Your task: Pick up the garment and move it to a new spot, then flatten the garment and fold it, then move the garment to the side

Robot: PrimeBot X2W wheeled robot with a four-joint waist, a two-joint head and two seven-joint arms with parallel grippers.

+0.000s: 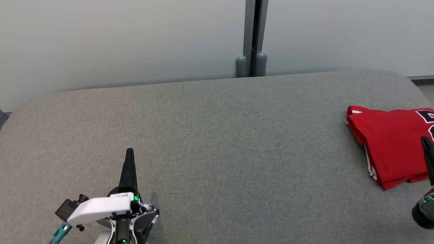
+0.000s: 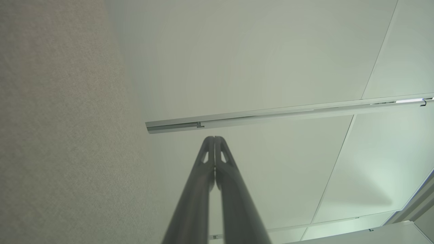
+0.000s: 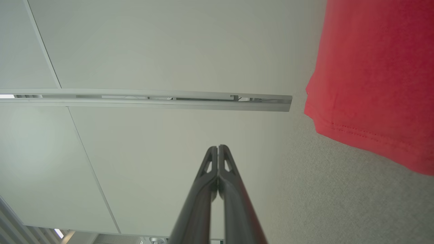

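The garment (image 1: pixel 393 144) is a red jersey with black lettering, folded into a compact rectangle at the far right of the grey padded surface (image 1: pixel 217 135); its hem (image 3: pixel 369 91) also shows in the right wrist view. My right gripper (image 1: pixel 426 144) is shut and empty, its dark tip over the garment's near right part at the picture's edge. In its wrist view the right gripper (image 3: pixel 218 147) has fingers pressed together. My left gripper (image 1: pixel 130 151) is shut and empty at the lower left, far from the garment; in the left wrist view the left gripper (image 2: pixel 214 138) shows its fingers touching.
A pale frosted wall with a grey vertical post (image 1: pixel 252 37) stands behind the padded surface. The surface's rounded back edge (image 1: pixel 135 86) runs across the head view. Broad bare fabric lies between the two grippers.
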